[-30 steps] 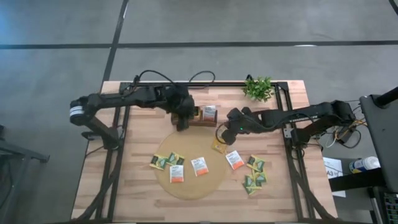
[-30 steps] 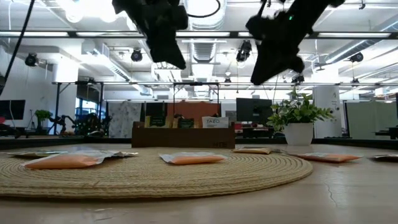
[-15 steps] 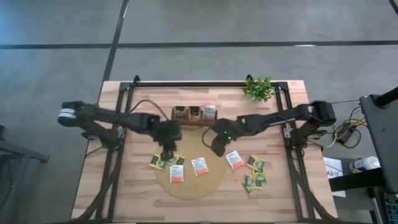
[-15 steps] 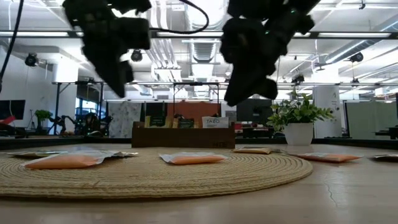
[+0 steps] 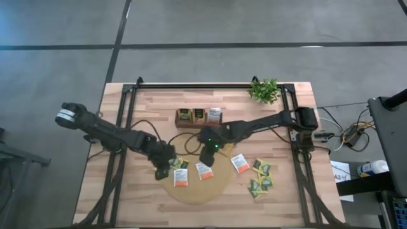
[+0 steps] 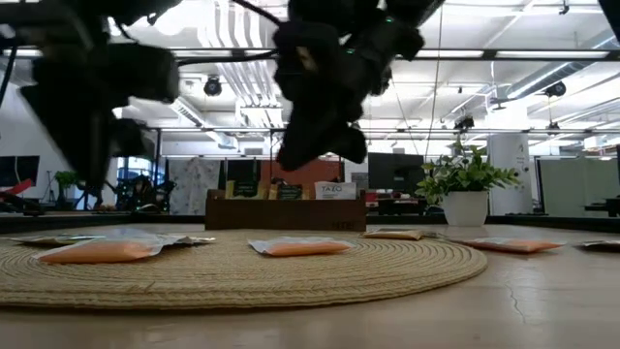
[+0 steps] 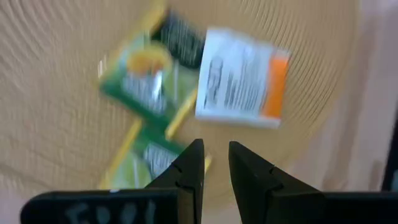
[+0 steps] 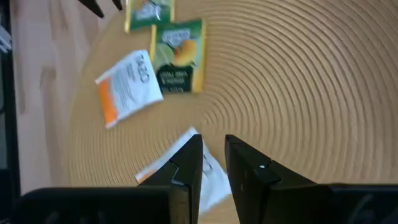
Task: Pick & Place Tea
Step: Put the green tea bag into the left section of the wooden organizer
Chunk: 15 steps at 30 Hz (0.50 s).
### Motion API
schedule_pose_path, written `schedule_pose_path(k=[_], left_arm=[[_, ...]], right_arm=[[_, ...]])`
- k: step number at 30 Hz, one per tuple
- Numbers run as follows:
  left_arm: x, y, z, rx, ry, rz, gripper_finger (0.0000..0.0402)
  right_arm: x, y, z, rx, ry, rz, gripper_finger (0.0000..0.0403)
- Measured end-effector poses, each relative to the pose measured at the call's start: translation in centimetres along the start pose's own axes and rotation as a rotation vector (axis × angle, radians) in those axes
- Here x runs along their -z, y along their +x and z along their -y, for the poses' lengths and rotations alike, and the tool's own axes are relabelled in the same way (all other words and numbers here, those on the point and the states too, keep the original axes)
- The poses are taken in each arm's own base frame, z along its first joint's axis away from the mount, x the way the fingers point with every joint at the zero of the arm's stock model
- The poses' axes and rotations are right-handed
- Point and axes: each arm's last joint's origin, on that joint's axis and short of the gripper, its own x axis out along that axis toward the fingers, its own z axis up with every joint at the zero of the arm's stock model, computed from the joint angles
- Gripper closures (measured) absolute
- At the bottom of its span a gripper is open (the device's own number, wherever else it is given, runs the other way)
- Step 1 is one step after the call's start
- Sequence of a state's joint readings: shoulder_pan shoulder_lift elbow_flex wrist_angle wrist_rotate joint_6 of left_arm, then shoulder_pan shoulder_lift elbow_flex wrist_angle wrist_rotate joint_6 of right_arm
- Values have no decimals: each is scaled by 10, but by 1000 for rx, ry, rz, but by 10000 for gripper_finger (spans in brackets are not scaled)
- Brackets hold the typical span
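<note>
Tea sachets lie flat on the round tan mat (image 5: 198, 191): green ones (image 5: 180, 163), a white-and-orange one (image 5: 180, 179) and another (image 5: 203, 170). More lie on the wood to the right (image 5: 240, 163), (image 5: 261, 178). My left gripper (image 5: 164, 168) hovers over the mat's left part, slightly open; under it lie a green sachet (image 7: 142, 81), a yellow-green one (image 7: 149, 163) and a white-and-orange one (image 7: 244, 78). My right gripper (image 5: 205, 158) hovers over the mat's middle, slightly open, above a white sachet (image 8: 200, 177). Both hang clear of the mat (image 6: 291, 271) in the low view.
The dark brown tray (image 5: 191, 125) with upright sachets stands beyond the mat, toward the far edge. A small green plant (image 5: 264, 90) in a white pot stands at the far right corner. The black frame rails run along the table's left and right sides.
Both grippers have left the tray area, coming toward the near edge and sinking over the mat. The left one also went left and tipped downward; the right one swung toward the table's left. The sachets have not moved.
</note>
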State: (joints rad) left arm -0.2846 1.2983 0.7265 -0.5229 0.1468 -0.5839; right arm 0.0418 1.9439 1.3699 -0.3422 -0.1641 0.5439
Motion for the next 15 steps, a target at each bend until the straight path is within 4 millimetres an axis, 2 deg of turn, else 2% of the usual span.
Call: schedule_pose_path(k=[8,11,15], left_arm=[[31,-9,-11,-302,-94,-90,333],[38,-13,-13,-317,-119,-77,333],[47,-12,-17,-285,-208,-67,333]], right_arm=[[-26,37,-13,-113,48,-39,328],[-31,47,-16,-128,42,-44,315],[-38,45,-20,-129,12,-4,296]])
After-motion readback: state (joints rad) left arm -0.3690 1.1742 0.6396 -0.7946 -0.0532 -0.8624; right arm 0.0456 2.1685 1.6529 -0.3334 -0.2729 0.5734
